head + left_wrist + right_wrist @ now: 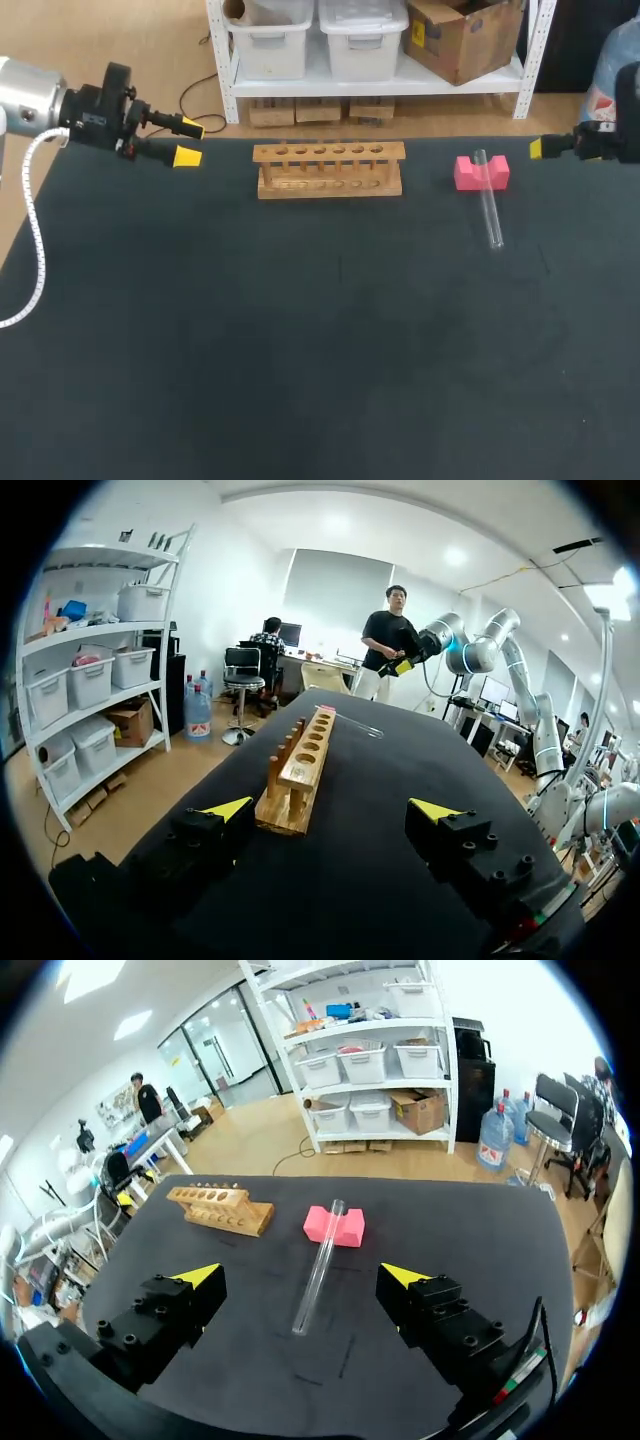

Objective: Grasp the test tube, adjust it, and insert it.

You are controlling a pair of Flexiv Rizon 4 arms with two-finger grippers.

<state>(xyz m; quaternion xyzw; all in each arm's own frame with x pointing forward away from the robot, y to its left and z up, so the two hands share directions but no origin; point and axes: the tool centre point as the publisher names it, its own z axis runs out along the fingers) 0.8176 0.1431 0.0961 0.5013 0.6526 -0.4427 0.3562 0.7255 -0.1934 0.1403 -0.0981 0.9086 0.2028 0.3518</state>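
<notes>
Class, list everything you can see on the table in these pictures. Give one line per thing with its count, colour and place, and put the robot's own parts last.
test tube: one, clear, lying on the table's right part, its far end resting in the pink block's notch.
pink block: one, pink, notched, right of the rack.
test tube rack: one, wooden, six empty holes, far middle of the table.
table: one, black top, under everything.
left gripper: one, black with yellow tips, open, at the table's far left edge.
right gripper: one, black with yellow tips, open, at the far right edge, the test tube ahead of it.
</notes>
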